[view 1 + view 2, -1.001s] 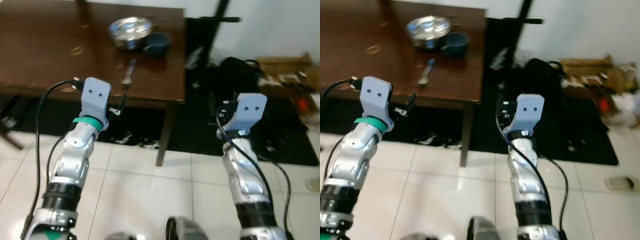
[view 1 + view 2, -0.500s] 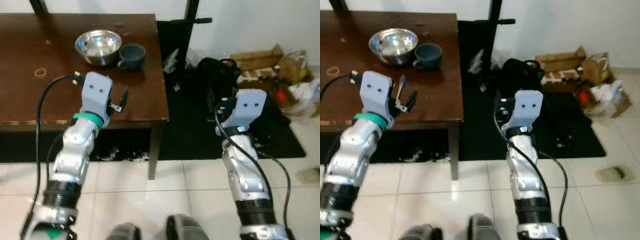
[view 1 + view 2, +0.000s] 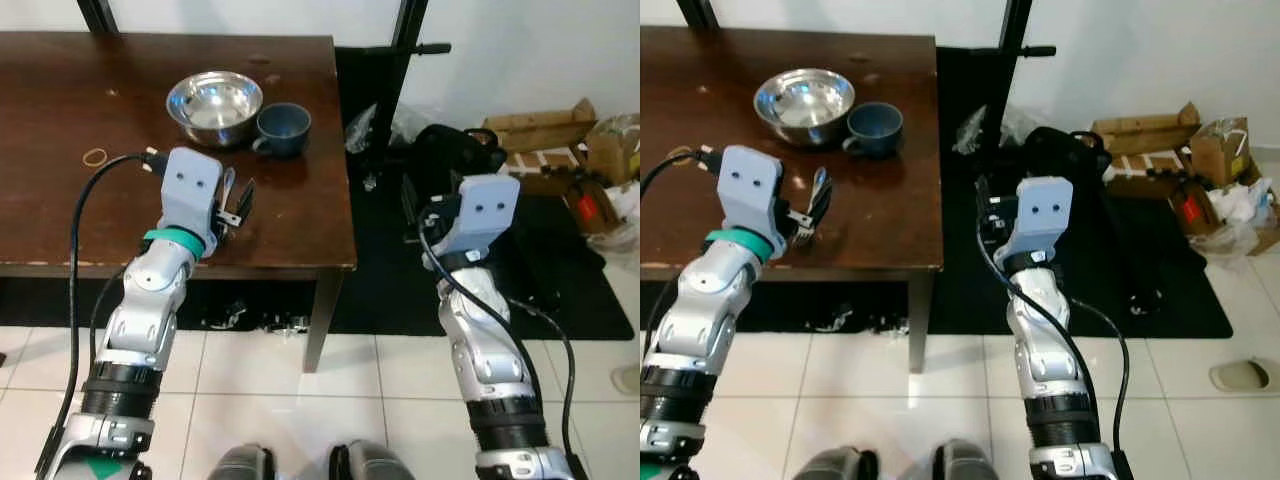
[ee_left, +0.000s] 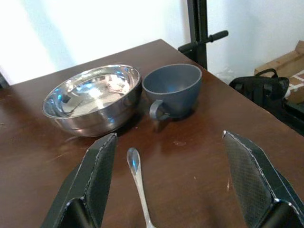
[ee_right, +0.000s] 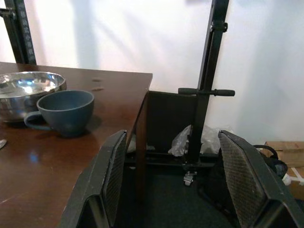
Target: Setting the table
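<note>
A steel bowl (image 3: 214,105) and a blue cup (image 3: 283,130) stand side by side on the dark wooden table (image 3: 60,210), toward its right end. A metal spoon (image 4: 137,180) lies on the table in front of the bowl. My left gripper (image 4: 169,137) hovers low over the table's front part, open, with the spoon between its fingers' lines and nothing held. My right gripper (image 5: 171,137) is open and empty, off the table's right side, at about tabletop height; the cup (image 5: 64,111) lies to its left.
A rubber band (image 3: 95,156) lies on the table's left part. Right of the table are a black mat (image 3: 590,290), a black bag (image 3: 450,145), a black pole stand (image 3: 405,40) and cardboard boxes (image 3: 545,135). White tiles (image 3: 380,390) are underfoot.
The whole picture has shifted, so the camera has moved. My left gripper, at the table's front edge a second ago, now reaches over the tabletop above the spoon. Both grippers stay open.
</note>
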### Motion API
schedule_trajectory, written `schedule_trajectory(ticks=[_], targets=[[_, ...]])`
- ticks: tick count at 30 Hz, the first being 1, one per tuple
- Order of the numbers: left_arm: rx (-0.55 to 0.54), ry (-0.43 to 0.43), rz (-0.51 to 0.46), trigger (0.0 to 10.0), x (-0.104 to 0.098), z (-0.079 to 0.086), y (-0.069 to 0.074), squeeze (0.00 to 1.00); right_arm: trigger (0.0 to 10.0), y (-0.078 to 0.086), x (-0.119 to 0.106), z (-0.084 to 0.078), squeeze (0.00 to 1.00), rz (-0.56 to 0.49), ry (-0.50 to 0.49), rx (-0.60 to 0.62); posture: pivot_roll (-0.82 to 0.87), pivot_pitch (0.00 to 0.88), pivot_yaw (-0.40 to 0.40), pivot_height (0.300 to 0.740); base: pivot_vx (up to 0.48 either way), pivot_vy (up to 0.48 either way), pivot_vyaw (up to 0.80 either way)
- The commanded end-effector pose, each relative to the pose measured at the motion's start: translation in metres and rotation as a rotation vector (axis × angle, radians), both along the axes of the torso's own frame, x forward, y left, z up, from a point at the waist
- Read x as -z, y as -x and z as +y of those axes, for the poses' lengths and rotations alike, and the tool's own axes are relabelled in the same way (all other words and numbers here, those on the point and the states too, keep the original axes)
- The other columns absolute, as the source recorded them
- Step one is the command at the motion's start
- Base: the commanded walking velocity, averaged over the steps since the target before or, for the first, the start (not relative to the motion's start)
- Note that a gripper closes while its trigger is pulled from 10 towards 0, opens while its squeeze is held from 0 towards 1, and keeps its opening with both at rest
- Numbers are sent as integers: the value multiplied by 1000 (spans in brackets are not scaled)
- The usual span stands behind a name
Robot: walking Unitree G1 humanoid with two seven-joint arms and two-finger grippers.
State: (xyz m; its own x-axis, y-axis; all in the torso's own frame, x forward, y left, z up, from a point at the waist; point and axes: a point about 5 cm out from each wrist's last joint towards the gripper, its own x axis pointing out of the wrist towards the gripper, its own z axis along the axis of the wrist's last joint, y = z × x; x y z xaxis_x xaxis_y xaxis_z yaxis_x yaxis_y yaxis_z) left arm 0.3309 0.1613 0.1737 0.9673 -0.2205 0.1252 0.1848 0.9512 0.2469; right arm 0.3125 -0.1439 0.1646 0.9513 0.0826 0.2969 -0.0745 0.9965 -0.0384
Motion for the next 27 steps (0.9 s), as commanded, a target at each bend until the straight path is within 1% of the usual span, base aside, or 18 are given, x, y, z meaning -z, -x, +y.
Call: schedule_trajectory(ticks=[1,5,8,14,23,27], targets=[[-14,-10,40,10000,8,2,0,0,10000,2,3,3,0,18,14,-16,14,0,16,740,0,0,0],[-28,6,72,10000,13,1,-3,0,10000,2,1,6,0,13,19,-26,15,0,13,740,0,0,0],[-37,8,92,10000,16,0,-7,0,10000,2,0,8,0,10,18,-32,10,0,15,740,284,0,0],[-41,-3,86,10000,16,0,-7,0,10000,5,2,7,0,16,16,-28,5,0,19,740,324,0,0],[-46,2,81,10000,15,-2,-5,0,10000,8,5,5,0,28,16,-23,3,0,20,740,0,0,0],[-80,23,107,10000,15,1,-9,0,10000,8,5,6,0,31,18,-23,3,0,21,740,0,0,0]])
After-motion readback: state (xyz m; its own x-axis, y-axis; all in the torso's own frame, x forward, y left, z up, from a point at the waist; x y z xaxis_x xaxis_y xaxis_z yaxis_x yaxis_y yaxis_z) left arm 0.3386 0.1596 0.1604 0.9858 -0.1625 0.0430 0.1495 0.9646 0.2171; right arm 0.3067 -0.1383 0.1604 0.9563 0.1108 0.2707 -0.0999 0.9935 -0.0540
